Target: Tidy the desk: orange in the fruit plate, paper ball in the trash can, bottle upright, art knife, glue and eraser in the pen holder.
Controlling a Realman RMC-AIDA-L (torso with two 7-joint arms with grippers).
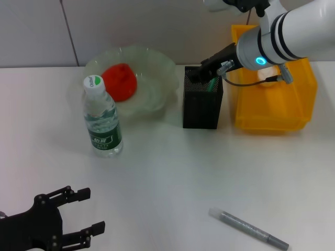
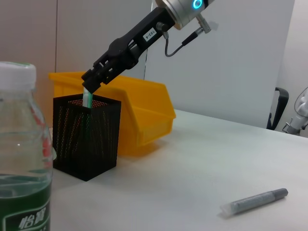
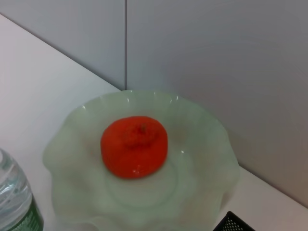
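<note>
Over the pen holder (image 1: 202, 104) the right gripper (image 1: 194, 76) hangs, fingers pinching a green-and-white stick (image 2: 87, 100), perhaps the glue, whose lower end is down inside the mesh; behind and right of it sits the trash can (image 1: 275, 112), touching or just beside the holder, hard to say which; far left, the orange (image 1: 120, 81) lies in the fruit plate (image 1: 157, 68); nearer, the bottle (image 1: 102, 117) stands upright, cap on, just in front of the plate; down at the near right a grey pen-like tool (image 1: 248, 228) lies flat on the desk (image 1: 167, 178); at the near left corner the left gripper (image 1: 86, 212) rests low, fingers spread apart, holding nothing.
</note>
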